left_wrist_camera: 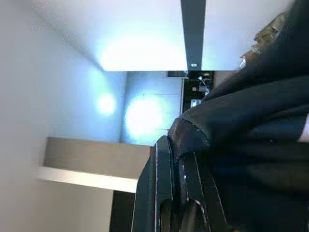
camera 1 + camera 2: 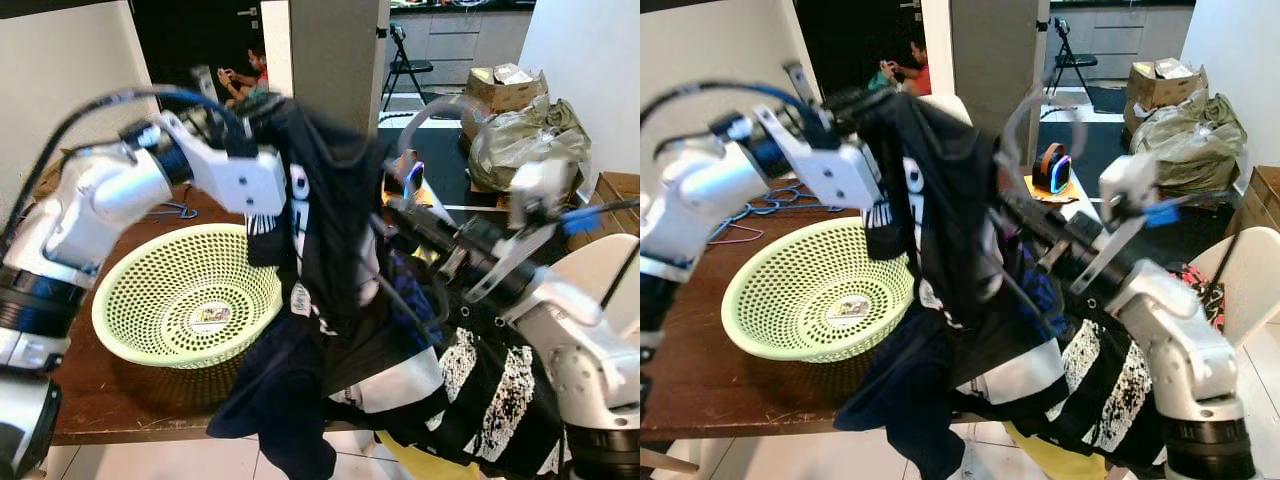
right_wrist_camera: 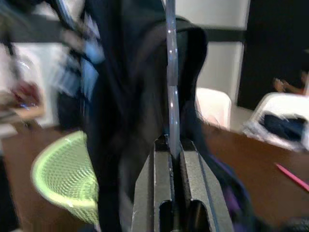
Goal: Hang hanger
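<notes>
The left gripper (image 2: 250, 125) is raised above the table (image 2: 120, 390), its fingers pinching the top of a black shirt (image 2: 325, 210) that hangs down past the table's front edge. The left wrist view shows the dark cloth bunched over the fingertips (image 1: 169, 145). The right gripper (image 3: 172, 145) comes in from the right, pressed together on the thin wire of a hanger (image 3: 171, 72), which runs up in front of the shirt, outside its neck. In the eye views, a pale curved hook (image 2: 1025, 110) rises above the right arm, behind the shirt's shoulder.

As a judgement, the task is midway: the hanger is at the shirt, but the blur and folds hide whether any of it is inside. Nothing hangs on a rail, and I cannot make out one. What is left is to settle the shirt on the hanger and carry it to somewhere to hook it.

A green basket (image 2: 185, 295) sits on the table near its front edge, just left of the shirt. More hangers (image 2: 750, 215) lie toward the far left edge.
</notes>
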{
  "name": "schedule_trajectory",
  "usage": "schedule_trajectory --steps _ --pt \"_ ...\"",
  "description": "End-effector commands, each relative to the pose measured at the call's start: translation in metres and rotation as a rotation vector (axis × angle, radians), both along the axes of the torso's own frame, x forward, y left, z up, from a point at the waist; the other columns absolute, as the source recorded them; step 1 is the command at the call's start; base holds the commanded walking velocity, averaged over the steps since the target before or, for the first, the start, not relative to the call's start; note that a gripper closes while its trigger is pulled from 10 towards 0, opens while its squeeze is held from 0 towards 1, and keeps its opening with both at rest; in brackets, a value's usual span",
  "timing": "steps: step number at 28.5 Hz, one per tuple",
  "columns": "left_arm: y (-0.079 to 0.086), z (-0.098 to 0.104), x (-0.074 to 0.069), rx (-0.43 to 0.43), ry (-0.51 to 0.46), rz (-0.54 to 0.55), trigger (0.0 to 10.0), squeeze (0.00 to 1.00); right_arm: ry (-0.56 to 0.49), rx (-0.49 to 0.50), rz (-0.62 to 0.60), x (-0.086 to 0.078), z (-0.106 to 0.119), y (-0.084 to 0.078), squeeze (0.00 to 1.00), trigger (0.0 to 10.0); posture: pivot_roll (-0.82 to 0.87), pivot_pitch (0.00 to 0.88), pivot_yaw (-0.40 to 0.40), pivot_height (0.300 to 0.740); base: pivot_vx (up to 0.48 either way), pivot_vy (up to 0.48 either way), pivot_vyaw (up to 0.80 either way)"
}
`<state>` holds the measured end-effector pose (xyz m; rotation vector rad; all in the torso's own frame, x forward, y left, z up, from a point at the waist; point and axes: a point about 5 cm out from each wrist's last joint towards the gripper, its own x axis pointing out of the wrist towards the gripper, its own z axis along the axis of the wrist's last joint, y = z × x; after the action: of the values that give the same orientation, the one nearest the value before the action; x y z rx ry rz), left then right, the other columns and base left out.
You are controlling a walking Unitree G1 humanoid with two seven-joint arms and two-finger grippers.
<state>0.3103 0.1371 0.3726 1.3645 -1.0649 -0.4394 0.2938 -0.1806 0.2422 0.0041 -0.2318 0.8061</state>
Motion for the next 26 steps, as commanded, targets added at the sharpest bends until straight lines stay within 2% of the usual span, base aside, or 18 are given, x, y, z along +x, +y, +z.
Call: schedule_trajectory --steps 1,6,7,8,10,13,15,17,18,19,21,22,26 --pt "0.005 0.013 -0.005 0.023 -0.043 0.012 0.0 0.00 0.016 -0.022 -0.045 0.002 -0.007 -0.007 0.00 10.0 0.01 0.000 0.007 0.740 0.000 0.000 0.00" --pt "0.012 0.023 -0.006 0.043 -0.058 0.033 0.0 0.00 0.033 -0.092 -0.053 -0.002 -0.015 -0.019 0.00 10.0 0.01 0.000 0.007 0.740 0.000 0.000 0.00" --pt "0.018 0.026 -0.006 0.060 -0.061 0.055 0.0 0.00 0.018 -0.025 0.036 -0.014 -0.006 -0.026 0.00 10.0 0.02 0.000 0.008 0.740 0.000 0.000 0.00" --pt "0.018 0.026 -0.006 0.060 -0.061 0.055 0.0 0.00 0.018 -0.025 0.036 -0.014 -0.006 -0.026 0.00 10.0 0.02 0.000 0.008 0.740 0.000 0.000 0.00" --pt "0.022 0.028 -0.005 0.069 -0.059 0.072 0.0 0.00 0.011 0.042 0.147 -0.029 0.001 -0.033 0.00 10.0 0.02 0.000 0.008 0.740 0.000 0.000 0.00" --pt "0.024 0.028 -0.005 0.073 -0.058 0.079 0.0 0.00 0.008 0.060 0.198 -0.036 0.003 -0.036 0.00 10.0 0.02 0.000 0.008 0.740 0.000 0.000 0.00" --pt "0.030 0.031 -0.007 0.084 -0.063 0.097 0.0 0.00 0.034 0.040 0.297 -0.050 -0.001 -0.041 0.00 10.0 0.02 0.000 0.009 0.740 0.000 0.000 0.00" --pt "0.036 0.034 -0.008 0.099 -0.065 0.109 0.0 0.00 0.036 0.087 0.360 -0.061 0.001 -0.048 0.00 10.0 0.03 0.000 0.008 0.740 0.000 0.000 0.00" --pt "0.036 0.034 -0.008 0.099 -0.065 0.109 0.0 0.00 0.036 0.087 0.360 -0.061 0.001 -0.048 0.00 10.0 0.03 0.000 0.008 0.740 0.000 0.000 0.00" --pt "0.038 0.035 -0.009 0.103 -0.065 0.109 0.0 0.00 0.010 0.158 0.388 -0.064 0.007 -0.050 0.00 10.0 0.03 0.000 0.008 0.740 0.000 0.000 0.00" --pt "0.038 0.035 -0.009 0.103 -0.065 0.109 0.0 0.00 0.010 0.158 0.388 -0.064 0.007 -0.050 0.00 10.0 0.03 0.000 0.008 0.740 0.000 0.000 0.00" --pt "0.039 0.038 -0.010 0.103 -0.063 0.104 0.0 0.00 -0.012 0.195 0.401 -0.066 0.011 -0.050 0.00 10.0 0.03 0.000 0.014 0.740 0.000 0.000 0.00" --pt "0.035 0.045 -0.010 0.092 -0.052 0.074 0.0 0.00 -0.040 0.197 0.341 -0.056 0.008 -0.038 0.00 10.0 0.03 0.000 0.017 0.740 0.000 0.000 0.00"
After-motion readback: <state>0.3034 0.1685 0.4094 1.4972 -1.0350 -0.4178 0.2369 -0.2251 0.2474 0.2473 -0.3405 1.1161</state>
